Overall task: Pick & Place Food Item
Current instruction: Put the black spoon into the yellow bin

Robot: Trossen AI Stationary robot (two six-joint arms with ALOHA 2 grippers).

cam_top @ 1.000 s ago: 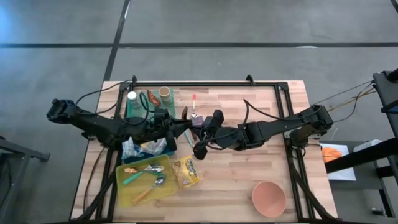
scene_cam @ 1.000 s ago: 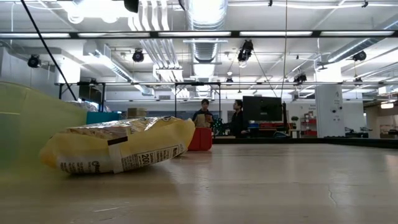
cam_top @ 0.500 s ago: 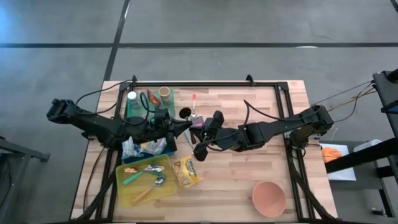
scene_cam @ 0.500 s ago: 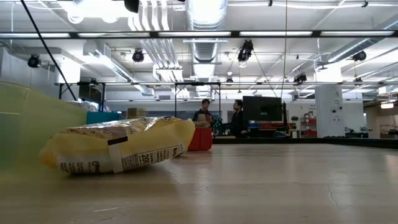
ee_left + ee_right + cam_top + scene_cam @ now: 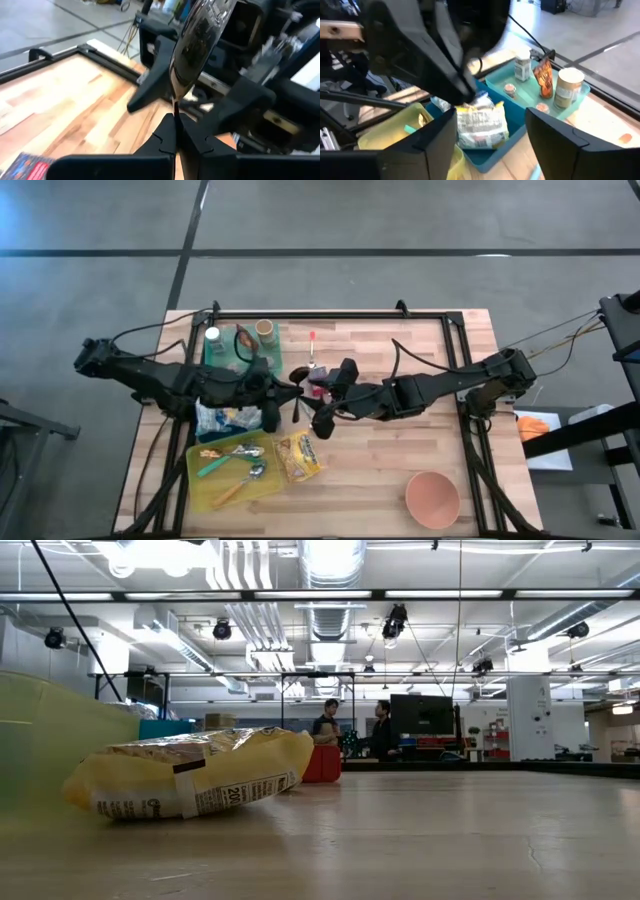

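Near the table's middle, the left gripper (image 5: pixel 175 131) is clamped on the thin handle of a dark spoon (image 5: pixel 192 42), held above the wooden table (image 5: pixel 400 460). The spoon's long axis runs crosswise to the fingertips, bowl end toward the back of the table, near the right gripper (image 5: pixel 318 418), whose fingers (image 5: pixel 555 135) stand parted around nothing.

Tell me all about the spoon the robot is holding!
The spoon is dark and shiny, like polished metal, with a long oval bowl and a thin handle. It is held up in the air, bowl pointing crosswise to the left claw, whose shut fingers pinch the handle near the bowl. The open right claw sits close by.
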